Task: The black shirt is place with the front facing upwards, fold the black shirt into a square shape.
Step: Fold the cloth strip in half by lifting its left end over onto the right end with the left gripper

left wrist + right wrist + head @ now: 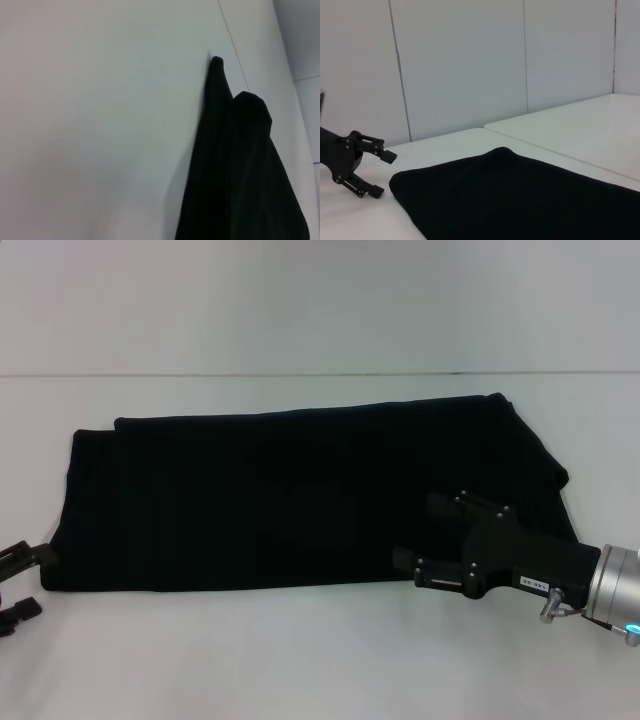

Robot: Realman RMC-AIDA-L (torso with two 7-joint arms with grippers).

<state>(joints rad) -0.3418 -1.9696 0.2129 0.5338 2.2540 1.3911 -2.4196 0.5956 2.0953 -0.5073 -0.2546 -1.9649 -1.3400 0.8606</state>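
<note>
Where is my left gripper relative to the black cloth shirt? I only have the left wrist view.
Observer: The left gripper is just off the black cloth shirt's left end, low over the white table, jaws open, holding nothing.
Operator: And the right gripper?
Observer: The right gripper is over the shirt's near right edge.
Operator: What shape is the shirt?
Observer: A long folded band, not yet square; no lettering shows.

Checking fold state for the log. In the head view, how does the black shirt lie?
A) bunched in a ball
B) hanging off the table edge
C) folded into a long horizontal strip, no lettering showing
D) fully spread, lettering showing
C: the black shirt lies as a long, flat band across the table, plain black on top.
</note>
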